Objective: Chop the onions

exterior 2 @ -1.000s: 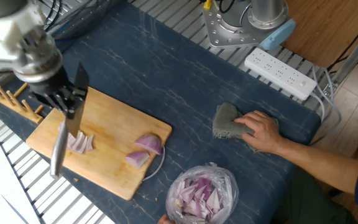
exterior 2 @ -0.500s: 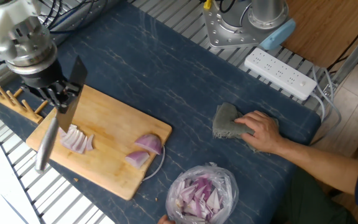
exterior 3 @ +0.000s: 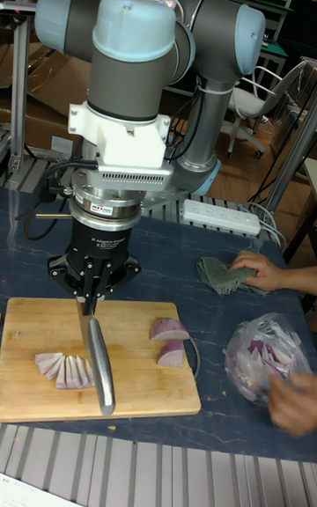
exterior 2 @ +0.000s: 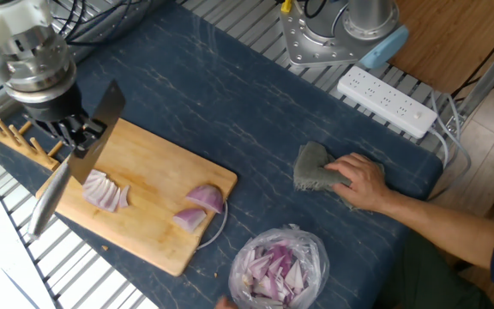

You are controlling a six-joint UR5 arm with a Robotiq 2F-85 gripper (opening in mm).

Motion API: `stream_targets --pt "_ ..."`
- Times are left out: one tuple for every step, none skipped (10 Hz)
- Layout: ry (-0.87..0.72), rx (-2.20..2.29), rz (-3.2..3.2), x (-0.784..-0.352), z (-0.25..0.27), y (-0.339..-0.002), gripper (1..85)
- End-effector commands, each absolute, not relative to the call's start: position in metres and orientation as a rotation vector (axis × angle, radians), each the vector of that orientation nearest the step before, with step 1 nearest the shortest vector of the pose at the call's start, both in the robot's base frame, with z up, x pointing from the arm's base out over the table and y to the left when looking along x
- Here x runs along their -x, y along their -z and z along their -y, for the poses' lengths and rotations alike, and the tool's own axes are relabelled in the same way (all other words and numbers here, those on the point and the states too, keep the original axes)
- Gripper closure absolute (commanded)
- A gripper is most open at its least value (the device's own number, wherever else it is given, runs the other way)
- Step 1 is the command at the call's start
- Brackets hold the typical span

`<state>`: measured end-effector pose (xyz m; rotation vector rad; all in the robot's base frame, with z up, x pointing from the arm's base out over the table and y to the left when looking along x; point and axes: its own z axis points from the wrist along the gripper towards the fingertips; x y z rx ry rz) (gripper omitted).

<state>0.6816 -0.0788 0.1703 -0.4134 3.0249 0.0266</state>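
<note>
UR5 arm (exterior 3: 150, 40): grey cylindrical links, pale blue joint caps. White ribbed flange below wrist; black labelled collar beneath. Gripper (exterior 3: 92, 296): black, two-finger, spidery linkage. Dark cables trail from wrist.

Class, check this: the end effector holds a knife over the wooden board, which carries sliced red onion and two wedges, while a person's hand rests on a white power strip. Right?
Not quite. In the fixed view the person's hand rests on a crumpled grey cloth, not the white power strip. The rest stands.
</note>
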Motion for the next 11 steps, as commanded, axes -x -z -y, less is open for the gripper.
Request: stream_targets --pt "-0.048 0.34 -3.013 -0.69 0.071 -0.174 84.0" --pt "-0.049 0.331 -3.015 -0.69 0.07 -0.174 84.0" --pt "-0.029 0.334 -3.011 -0.693 0.074 -0.174 84.0" --pt "0.027 0.36 -2.992 -0.699 0.09 -0.175 84.0" --pt "0.029 0.369 -2.984 -0.701 0.101 -0.179 84.0" --pt "0.095 0.371 -2.976 -0.702 0.118 -0.179 84.0" --pt "0.11 0.358 -2.978 -0.701 0.123 -0.178 84.0" --pt "0.112 0.358 -2.979 -0.701 0.124 -0.177 84.0" --pt "0.107 0.356 -2.978 -0.701 0.123 -0.177 84.0" --pt "0.1 0.346 -2.979 -0.701 0.119 -0.177 84.0" --pt "0.105 0.34 -2.984 -0.701 0.118 -0.179 84.0"
